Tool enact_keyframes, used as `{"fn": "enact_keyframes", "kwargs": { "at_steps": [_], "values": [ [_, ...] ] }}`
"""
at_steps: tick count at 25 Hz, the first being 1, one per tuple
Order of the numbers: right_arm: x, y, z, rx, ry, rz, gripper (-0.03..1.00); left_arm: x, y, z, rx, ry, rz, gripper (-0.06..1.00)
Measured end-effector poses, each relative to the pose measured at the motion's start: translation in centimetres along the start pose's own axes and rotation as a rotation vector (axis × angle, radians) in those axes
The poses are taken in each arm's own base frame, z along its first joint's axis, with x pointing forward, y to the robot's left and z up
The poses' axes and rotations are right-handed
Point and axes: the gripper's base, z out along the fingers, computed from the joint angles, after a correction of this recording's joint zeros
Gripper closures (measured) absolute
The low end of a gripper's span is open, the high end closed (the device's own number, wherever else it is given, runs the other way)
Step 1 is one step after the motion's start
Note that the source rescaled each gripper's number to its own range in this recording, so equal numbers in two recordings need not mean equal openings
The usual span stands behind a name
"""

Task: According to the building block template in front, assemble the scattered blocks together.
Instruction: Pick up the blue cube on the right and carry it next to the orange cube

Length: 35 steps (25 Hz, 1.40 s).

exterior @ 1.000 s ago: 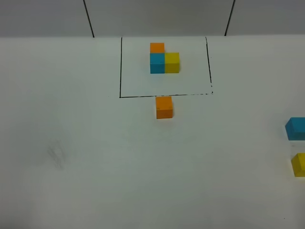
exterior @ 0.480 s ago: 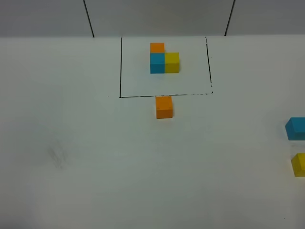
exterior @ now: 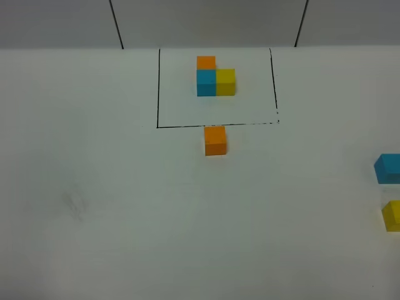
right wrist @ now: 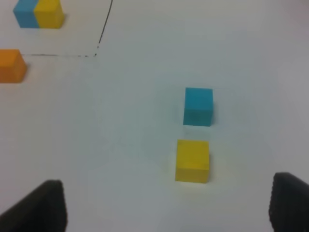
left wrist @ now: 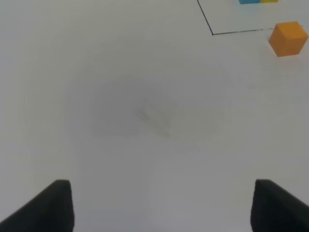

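Note:
The building block template point(exterior: 215, 79) is an orange, blue and yellow cluster inside a black-line rectangle point(exterior: 158, 87) at the back. Just in front of that line sits the loose orange block point(exterior: 215, 140). The blue block point(exterior: 389, 168) and yellow block point(exterior: 392, 215) lie at the far right edge. No gripper shows in the exterior high view. My left gripper point(left wrist: 161, 208) is open over bare table, with the orange block point(left wrist: 288, 38) well ahead of it. My right gripper point(right wrist: 166, 205) is open, with the yellow block point(right wrist: 192, 160) and blue block point(right wrist: 198, 106) just ahead.
The white table point(exterior: 125, 219) ends at a grey back wall with two dark seams point(exterior: 115, 24). The right wrist view also catches the orange block point(right wrist: 10, 65) and part of the template point(right wrist: 38, 13).

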Motion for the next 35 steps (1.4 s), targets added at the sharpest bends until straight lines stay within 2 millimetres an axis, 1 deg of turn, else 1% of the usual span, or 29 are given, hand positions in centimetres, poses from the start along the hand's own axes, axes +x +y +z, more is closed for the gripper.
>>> {"fn": "enact_keyframes", "kwargs": {
  "at_steps": [19,22,25,28,32,35],
  "values": [
    [0.0,0.0,0.0,0.0,0.0,0.0,0.19,0.0,0.0,0.0,0.0,0.0,0.0,0.31],
    [-0.3,0.0,0.4,0.003,0.048,0.001,0.19,0.0,0.0,0.0,0.0,0.0,0.0,0.31],
    [-1.2,0.1,1.2,0.011,0.163,0.023,0.19,0.0,0.0,0.0,0.0,0.0,0.0,0.31],
    [-2.8,0.2,2.8,0.02,0.289,0.025,0.19,0.0,0.0,0.0,0.0,0.0,0.0,0.31],
    [-5.4,0.3,5.8,0.028,0.412,0.024,0.19,0.0,0.0,0.0,0.0,0.0,0.0,0.31],
    [-7.3,0.3,8.8,0.034,0.495,-0.002,0.19,0.0,0.0,0.0,0.0,0.0,0.0,0.31]
  ]
}}
